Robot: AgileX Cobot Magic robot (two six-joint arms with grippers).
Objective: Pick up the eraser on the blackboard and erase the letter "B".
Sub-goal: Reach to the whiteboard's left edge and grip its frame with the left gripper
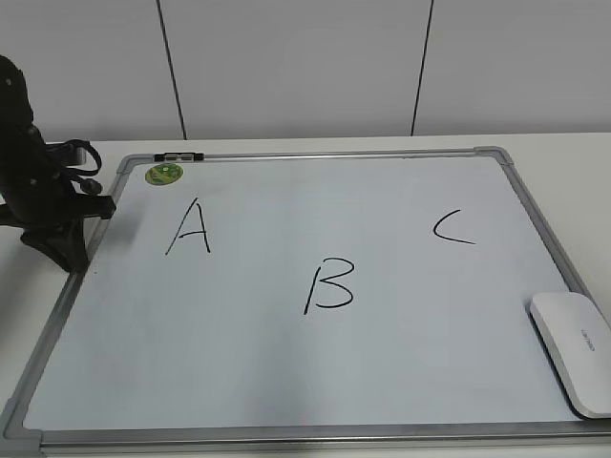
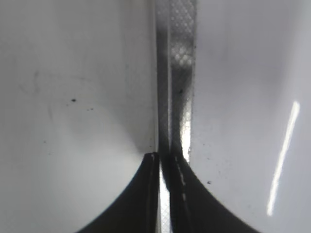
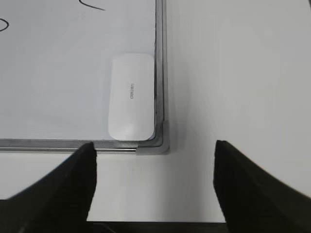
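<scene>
The white eraser [image 1: 576, 349] lies on the blackboard [image 1: 286, 382] at its near right corner, against the frame. It also shows in the right wrist view [image 3: 130, 95], just inside the board's corner. The black letter "B" [image 1: 328, 284] is in the board's middle, between "A" [image 1: 192, 227] and "C" [image 1: 451, 227]. My left gripper [image 1: 65, 250] is shut and empty at the board's left frame edge; its fingertips [image 2: 164, 158] meet over the frame strip [image 2: 177, 73]. My right gripper [image 3: 154, 148] is open and empty over the table, short of the board's corner, out of the exterior view.
A green round sticker [image 1: 163, 174] sits near the board's far left corner, beside a small black clip [image 1: 179, 156] on the frame. White table [image 1: 563, 162] surrounds the board. A white panelled wall stands behind.
</scene>
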